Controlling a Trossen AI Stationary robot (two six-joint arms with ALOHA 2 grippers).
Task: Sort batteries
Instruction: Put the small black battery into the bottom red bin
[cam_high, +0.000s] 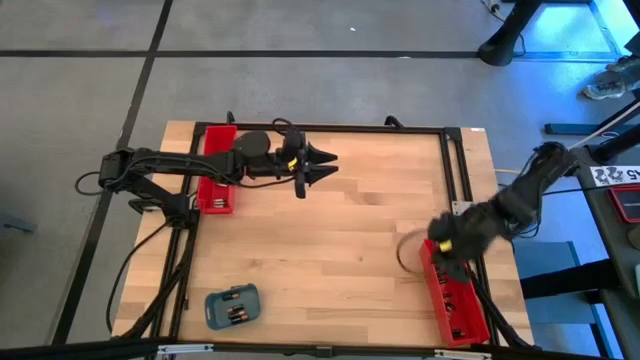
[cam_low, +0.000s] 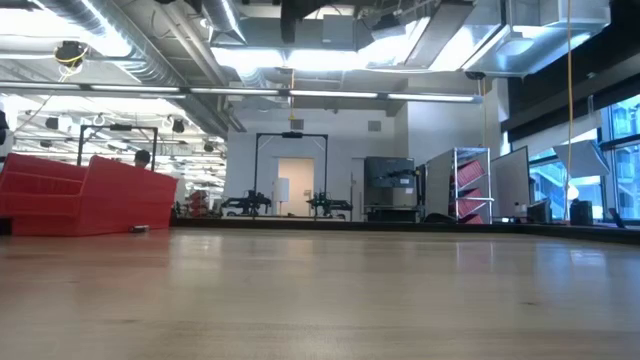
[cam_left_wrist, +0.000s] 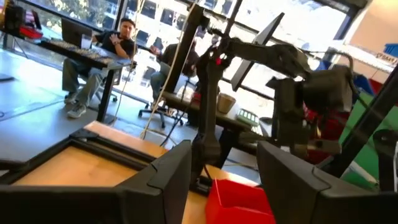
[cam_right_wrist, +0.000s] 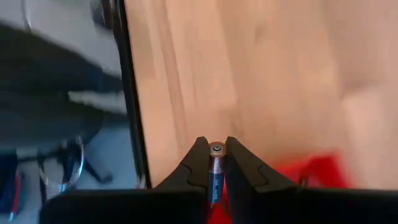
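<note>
Batteries (cam_high: 236, 311) lie in a small blue-grey tray (cam_high: 231, 306) at the near left of the wooden table (cam_high: 330, 230). Seen from above, the left gripper (cam_high: 325, 164) waits over the far left part of the table, fingers spread and empty, beside a long red tray (cam_high: 216, 170). The right gripper (cam_high: 443, 252) sits over the far end of a second red tray (cam_high: 455, 298) at the near right edge. Whether it holds anything cannot be told from this height.

The low view shows only bare tabletop, the far-left red tray (cam_low: 85, 195) and a small cell at its foot; no gripper appears.

The left wrist view shows its own fingers (cam_left_wrist: 168, 177) apart with nothing between them, and across the table the right arm (cam_left_wrist: 311, 102) above its red tray (cam_left_wrist: 239, 202). People sit at a desk beyond.

The right wrist view alone reveals the load: one blue-wrapped battery (cam_right_wrist: 215, 171) clamped lengthwise between the closed fingertips, its metal cap facing outward, with the red tray (cam_right_wrist: 311, 171) just beside it.

Judged from this, the risk is the narrow pinch on a round, smooth cell. It could roll or twist out during travel. A release near the table edge could also send it to the floor rather than into the tray.
</note>
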